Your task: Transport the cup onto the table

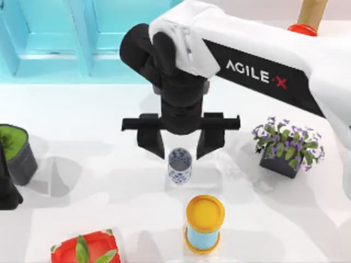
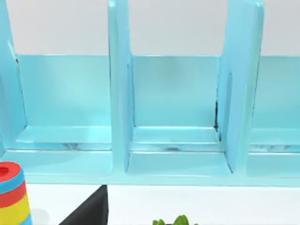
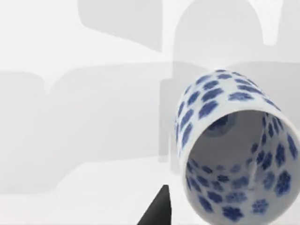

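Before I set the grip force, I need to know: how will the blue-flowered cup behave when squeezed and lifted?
The cup looks like glazed ceramic, so probably stiff, a little slippery and breakable if dropped. It stands upright on the table, taller than wide, so a sideways nudge might tip it, and its round wall would then let it roll. The right gripper hovers open above it.

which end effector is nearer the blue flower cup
Right. The right end effector hangs open just above the cup, fingers either side. The left arm sits parked at the table's left edge.

cup (image 1: 180,165): white, blue floral dots | upright, mouth open | on white table (image 1: 82,120), near centre
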